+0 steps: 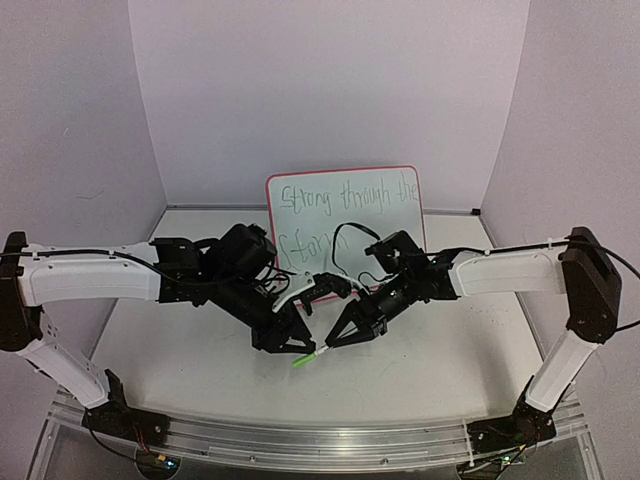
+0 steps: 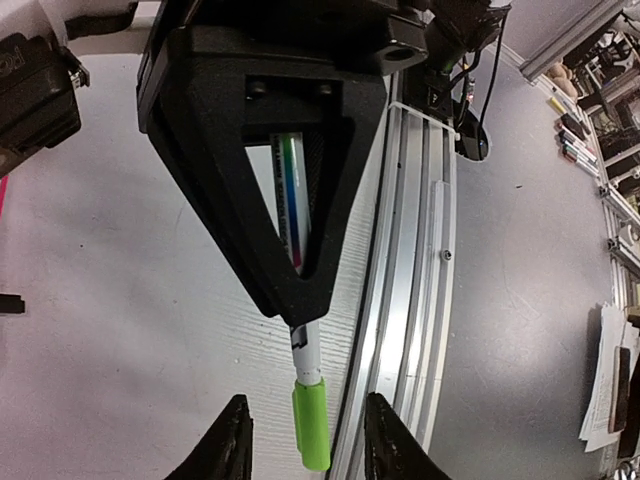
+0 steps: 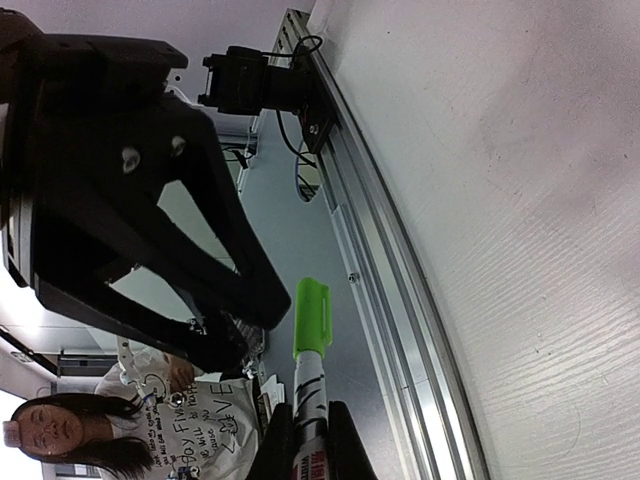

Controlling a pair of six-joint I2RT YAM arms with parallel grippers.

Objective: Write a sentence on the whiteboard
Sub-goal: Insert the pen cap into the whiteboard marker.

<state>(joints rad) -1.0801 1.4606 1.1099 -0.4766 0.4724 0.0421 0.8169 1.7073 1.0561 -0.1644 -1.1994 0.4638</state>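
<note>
Presumably take the light, stiff, slick whiteboard [image 1: 345, 200] by its edge, with right jaws pinching marker [image 1: 307, 359], left jaws agape.

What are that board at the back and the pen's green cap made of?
The whiteboard looks like a glossy coated white panel, marker writing sitting on its surface, in a thin pink-red frame, likely plastic. The green cap looks like smooth moulded plastic: even bright colour.

right pincer [image 2: 295, 295]: clamps marker [image 2: 305, 350] | left pincer [image 2: 305, 432]: spread, flanking green cap [image 2: 311, 425]
</note>
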